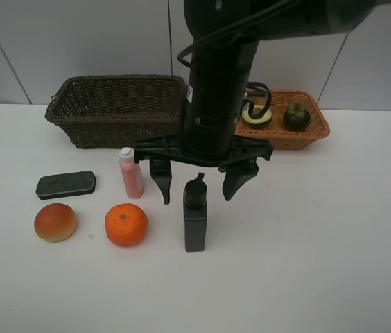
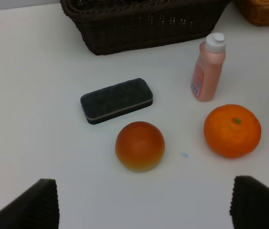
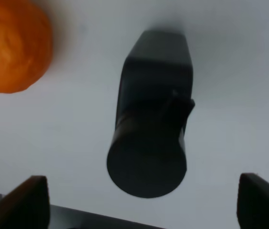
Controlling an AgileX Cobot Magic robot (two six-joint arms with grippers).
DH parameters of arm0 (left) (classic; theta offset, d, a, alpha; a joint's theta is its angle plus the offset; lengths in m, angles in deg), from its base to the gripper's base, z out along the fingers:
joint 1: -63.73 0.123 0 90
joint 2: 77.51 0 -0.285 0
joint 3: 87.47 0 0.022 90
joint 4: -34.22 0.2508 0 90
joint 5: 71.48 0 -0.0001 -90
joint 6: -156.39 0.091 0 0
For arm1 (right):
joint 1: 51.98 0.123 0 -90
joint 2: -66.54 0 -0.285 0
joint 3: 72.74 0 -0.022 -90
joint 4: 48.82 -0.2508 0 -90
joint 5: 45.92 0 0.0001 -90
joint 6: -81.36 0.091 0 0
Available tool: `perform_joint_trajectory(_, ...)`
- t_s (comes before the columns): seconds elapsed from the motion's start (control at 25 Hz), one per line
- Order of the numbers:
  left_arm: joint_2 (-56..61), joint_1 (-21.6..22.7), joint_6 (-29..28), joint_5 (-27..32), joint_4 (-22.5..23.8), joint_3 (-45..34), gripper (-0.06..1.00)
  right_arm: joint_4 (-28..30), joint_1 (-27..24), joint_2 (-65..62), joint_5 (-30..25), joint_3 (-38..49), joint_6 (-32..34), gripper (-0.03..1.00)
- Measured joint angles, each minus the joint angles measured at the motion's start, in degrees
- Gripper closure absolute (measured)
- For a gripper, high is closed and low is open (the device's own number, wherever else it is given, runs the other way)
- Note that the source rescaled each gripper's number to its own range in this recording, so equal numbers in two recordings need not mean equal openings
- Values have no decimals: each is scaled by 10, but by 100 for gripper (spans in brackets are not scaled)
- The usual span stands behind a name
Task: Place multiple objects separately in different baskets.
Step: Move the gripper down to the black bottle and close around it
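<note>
My right gripper [image 1: 197,195] hangs open straight over the upright black bottle [image 1: 195,223], one finger on each side of its cap, not touching; the right wrist view shows the bottle [image 3: 151,114] between the open fingertips. Left of it lie the orange [image 1: 126,224], the peach-coloured fruit [image 1: 55,222], the dark eraser [image 1: 66,185] and the standing pink bottle [image 1: 132,173]. The halved avocado [image 1: 256,116] and mangosteen [image 1: 296,116] rest in the light basket [image 1: 285,137]. The dark basket [image 1: 112,126] looks empty. My left gripper [image 2: 146,205] is open, short of the peach fruit [image 2: 139,145].
The right arm's black body rises over the table's middle and hides part of both baskets. Both baskets stand along the back edge near the wall. In the left wrist view the eraser [image 2: 116,100], pink bottle [image 2: 208,69] and orange [image 2: 232,130] lie before the dark basket [image 2: 144,28].
</note>
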Motion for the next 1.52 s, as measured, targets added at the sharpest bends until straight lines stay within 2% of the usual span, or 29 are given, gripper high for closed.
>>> perform_joint_trajectory(0.56, 0, 0, 0, 0, 0, 0, 10, 3, 0, 56, 34, 0, 0, -1)
perform_joint_trajectory(1.52, 0, 0, 0, 0, 0, 0, 10, 10, 0, 97, 41, 0, 0, -1)
